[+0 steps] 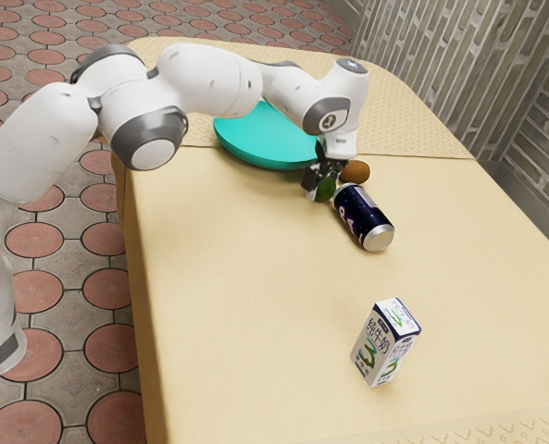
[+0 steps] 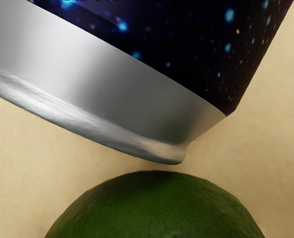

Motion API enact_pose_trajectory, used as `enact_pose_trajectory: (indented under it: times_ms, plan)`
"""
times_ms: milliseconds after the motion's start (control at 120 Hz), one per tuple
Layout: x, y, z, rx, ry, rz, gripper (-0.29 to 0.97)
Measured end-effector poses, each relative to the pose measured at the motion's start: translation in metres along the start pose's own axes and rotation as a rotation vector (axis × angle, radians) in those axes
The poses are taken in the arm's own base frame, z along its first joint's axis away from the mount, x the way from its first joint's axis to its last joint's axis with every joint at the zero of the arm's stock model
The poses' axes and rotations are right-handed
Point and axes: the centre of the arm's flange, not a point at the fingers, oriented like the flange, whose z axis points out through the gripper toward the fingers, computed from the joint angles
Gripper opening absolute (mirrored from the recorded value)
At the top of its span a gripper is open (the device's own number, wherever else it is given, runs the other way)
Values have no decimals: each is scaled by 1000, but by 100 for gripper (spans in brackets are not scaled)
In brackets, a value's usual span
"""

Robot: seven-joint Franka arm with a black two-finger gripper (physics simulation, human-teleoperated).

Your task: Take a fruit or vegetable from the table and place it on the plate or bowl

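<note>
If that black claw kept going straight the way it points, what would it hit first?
Probably the green lime directly under the gripper, next to the dark blue can; whether it already touches the lime is unclear.

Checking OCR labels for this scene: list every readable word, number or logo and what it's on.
"3": large green numeral on the milk carton.
Dark characters above it on the carton: too blurred to read.
White marks on the dark blue can: too small to read.
No other readable text.
</note>
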Motion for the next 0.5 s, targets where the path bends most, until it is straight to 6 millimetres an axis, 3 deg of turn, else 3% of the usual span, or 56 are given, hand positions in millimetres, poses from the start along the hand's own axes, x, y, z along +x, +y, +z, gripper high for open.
enact_pose_trajectory:
  times_ms: [317, 500]
  plan:
    - [3, -1, 1, 17, 5, 3, 65]
    - [4, -1, 3, 24, 4, 6, 57]
